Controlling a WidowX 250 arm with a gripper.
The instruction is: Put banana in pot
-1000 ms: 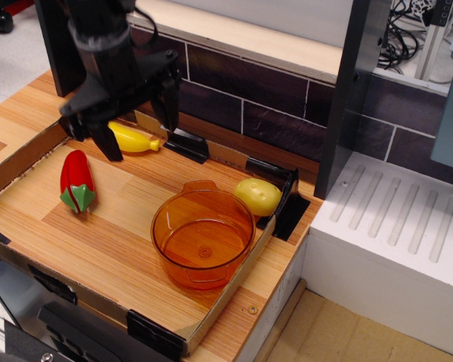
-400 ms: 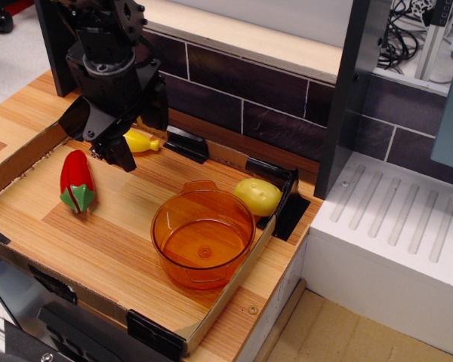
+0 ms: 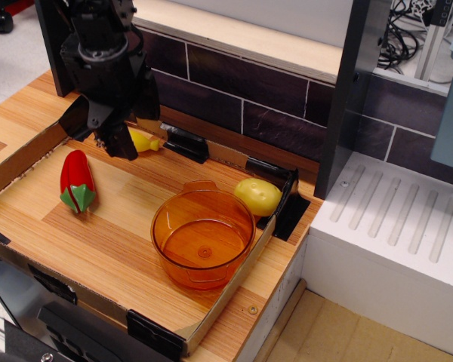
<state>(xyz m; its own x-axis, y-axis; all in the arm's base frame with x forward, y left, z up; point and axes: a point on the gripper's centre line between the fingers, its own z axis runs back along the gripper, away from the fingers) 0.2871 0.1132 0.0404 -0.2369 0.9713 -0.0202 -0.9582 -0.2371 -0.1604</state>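
Your end effector [image 3: 128, 136] is right on top of the banana [image 3: 146, 140], at the back of the tabletop [image 3: 113, 226] by the dark wall. Only the banana's stem end pokes out to one side of the fingers; the rest is hidden behind them. Can't tell if the fingers are squeezing it yet or just sitting around it, so check that first.

Tips for a good grab:
- Pinch across the fat middle, not the thin stem. It's smooth & shiny, so prob slippery.
- Squeeze firm before you lift.
- Go straight up first. The banana sits close to the wall & a black corner clip [image 3: 185, 143], so don't drag it sideways.

The pot [image 3: 204, 240] is well away from the end effector, toward the front of the tabletop, and empty. A pale yellow lump [image 3: 258, 196] sits right beside its far rim; leave that alone. The red pepper [image 3: 77, 181] lies near the end effector on the other side, so don't bump it.
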